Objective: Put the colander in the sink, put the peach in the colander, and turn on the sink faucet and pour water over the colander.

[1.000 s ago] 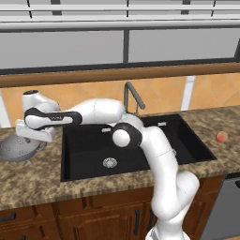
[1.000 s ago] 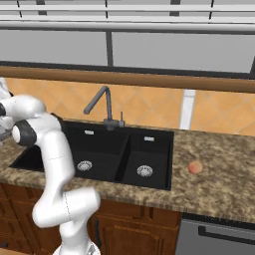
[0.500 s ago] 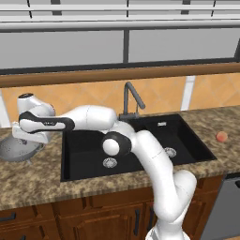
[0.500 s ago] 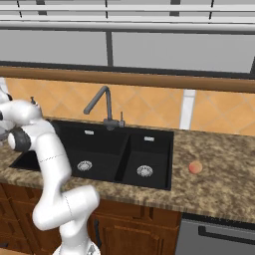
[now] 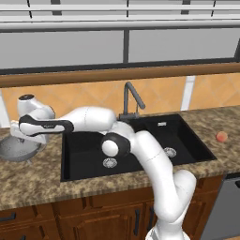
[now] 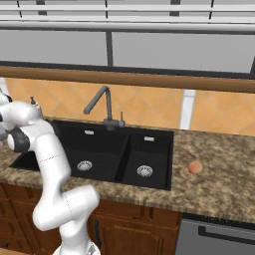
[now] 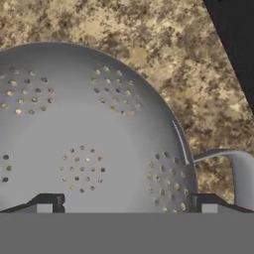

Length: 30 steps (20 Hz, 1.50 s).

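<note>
Colander (image 7: 84,144) upright on the bench (image 7: 163,54), mouth up, handle toward the sink (image 5: 140,140), pincer (image 7: 124,203) spread wide above its bowl.

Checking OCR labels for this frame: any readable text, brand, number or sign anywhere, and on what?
None readable.
The sink carries a small pale plate on the rear wall of each basin; too small to tell whether it holds text.
The colander, the peach, the sink faucet, the counter and the cabinet fronts show no markings.
</note>
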Motion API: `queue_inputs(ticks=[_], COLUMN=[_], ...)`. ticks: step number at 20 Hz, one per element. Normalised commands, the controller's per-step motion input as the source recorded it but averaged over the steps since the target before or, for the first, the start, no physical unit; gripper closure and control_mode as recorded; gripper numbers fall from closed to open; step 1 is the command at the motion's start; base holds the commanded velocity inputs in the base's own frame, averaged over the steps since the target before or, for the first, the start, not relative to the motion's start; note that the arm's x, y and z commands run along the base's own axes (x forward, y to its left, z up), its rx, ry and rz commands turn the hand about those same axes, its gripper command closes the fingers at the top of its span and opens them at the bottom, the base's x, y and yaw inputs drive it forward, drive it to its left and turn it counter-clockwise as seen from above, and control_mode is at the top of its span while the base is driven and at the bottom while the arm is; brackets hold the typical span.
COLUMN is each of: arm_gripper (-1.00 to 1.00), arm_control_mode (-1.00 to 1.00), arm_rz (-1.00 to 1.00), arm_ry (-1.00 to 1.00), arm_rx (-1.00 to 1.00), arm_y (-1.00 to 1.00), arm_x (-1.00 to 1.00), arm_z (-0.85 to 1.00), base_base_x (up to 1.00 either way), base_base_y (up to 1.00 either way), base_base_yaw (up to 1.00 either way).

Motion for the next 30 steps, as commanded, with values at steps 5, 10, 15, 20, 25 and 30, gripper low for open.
queue_inputs(ticks=[5,10,15,20,25,30], arm_gripper=[-1.0,-1.0,-1.0,-1.0,-1.0,-1.0], arm_control_mode=[-1.0,-1.0,-1.0,-1.0,-1.0,-1.0], arm_rz=[0.0,0.0,-0.02,-0.09,-0.17,-0.18], arm_ry=[0.0,0.0,0.0,0.0,0.0,0.0], arm_rx=[0.07,0.0,-0.08,-0.01,0.0,0.0], arm_y=[0.0,0.0,0.02,-0.1,-0.16,-0.17], arm_x=[-0.01,-0.24,-0.25,-0.41,-0.23,-0.06], arm_z=[0.06,0.06,0.17,0.1,-0.08,-0.19], base_base_x=[0.0,0.0,0.0,0.0,0.0,0.0], base_base_y=[0.0,0.0,0.0,0.0,0.0,0.0], base_base_yaw=[0.0,0.0,0.0,0.0,0.0,0.0])
